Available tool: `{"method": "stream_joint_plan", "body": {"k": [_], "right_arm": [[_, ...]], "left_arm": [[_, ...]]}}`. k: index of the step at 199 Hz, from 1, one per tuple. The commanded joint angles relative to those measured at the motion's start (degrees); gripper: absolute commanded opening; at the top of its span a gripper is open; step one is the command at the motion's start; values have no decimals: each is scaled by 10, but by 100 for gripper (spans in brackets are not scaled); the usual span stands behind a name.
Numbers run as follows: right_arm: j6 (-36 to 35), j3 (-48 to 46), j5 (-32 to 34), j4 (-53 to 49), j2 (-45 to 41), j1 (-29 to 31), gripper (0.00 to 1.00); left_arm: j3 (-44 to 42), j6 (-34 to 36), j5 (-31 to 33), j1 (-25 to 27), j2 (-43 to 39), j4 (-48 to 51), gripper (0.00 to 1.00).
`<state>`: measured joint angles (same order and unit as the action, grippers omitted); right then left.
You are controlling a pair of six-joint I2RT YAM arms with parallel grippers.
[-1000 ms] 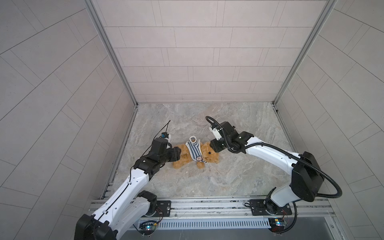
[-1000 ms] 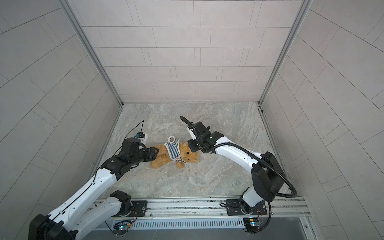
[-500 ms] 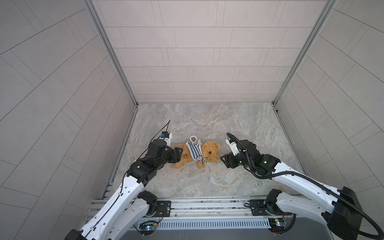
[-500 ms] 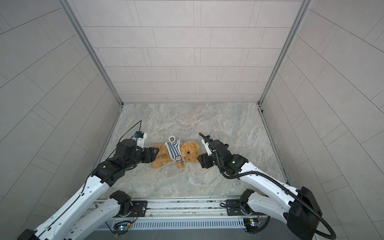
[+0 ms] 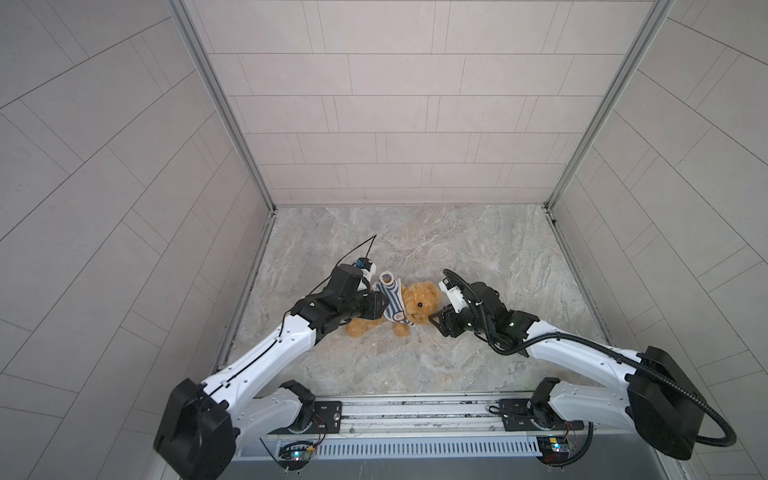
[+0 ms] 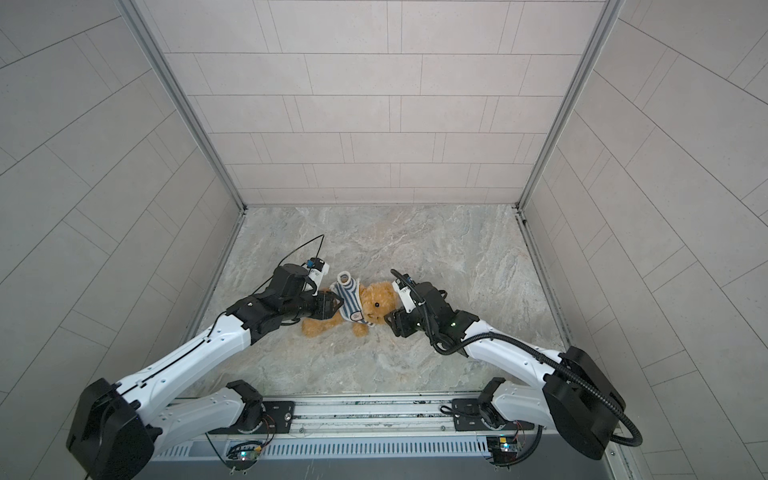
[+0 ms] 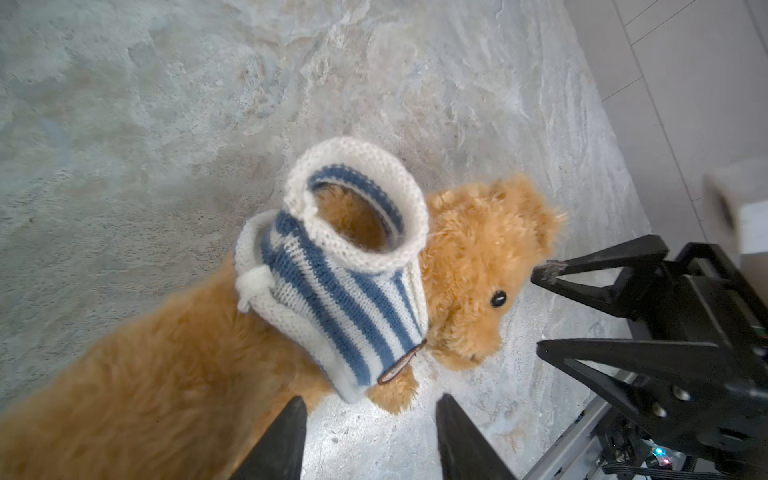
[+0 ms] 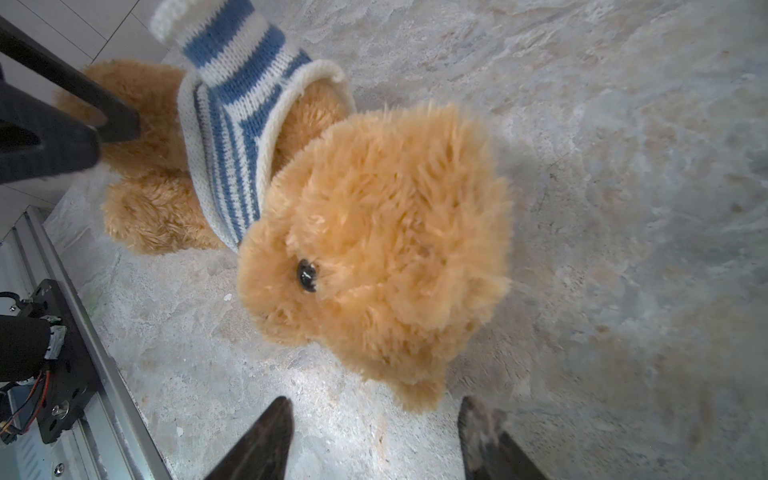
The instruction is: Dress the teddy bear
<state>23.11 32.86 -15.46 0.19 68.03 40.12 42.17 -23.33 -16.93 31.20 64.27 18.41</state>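
Left gripper [image 7: 372,401]: black fingers parted, nothing between them, over the middle of the small fluffy golden-brown plush teddy bear [image 5: 419,301]. The bear lies near the middle of the grey marbled tabletop [image 5: 478,249], head toward the right edge. A blue-and-white striped knitted shirt [image 5: 392,301] is bunched round its chest, one sleeve upright. Right gripper [image 8: 376,402]: fingers parted, empty, just short of the head.
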Motion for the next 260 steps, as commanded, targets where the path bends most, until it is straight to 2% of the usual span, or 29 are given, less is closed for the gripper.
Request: {"method": "stream_joint_plan", "body": {"k": [1, 46, 136, 175, 260], "right_arm": [[-14, -3, -9, 37, 13, -1, 64], [-32, -2, -7, 56, 35, -2, 60], [-33, -4, 26, 103, 57, -13, 60], [-31, -10, 12, 128, 62, -22, 61], [-25, 4, -28, 189, 148, -48, 61]], "left_arm": [[31, 8, 2, 0, 42, -33, 51], [72, 12, 41, -6, 132, -43, 44], [136, 9, 101, -15, 258, -71, 41], [153, 12, 97, -18, 291, -81, 40], [168, 9, 92, -20, 334, -99, 39]]}}
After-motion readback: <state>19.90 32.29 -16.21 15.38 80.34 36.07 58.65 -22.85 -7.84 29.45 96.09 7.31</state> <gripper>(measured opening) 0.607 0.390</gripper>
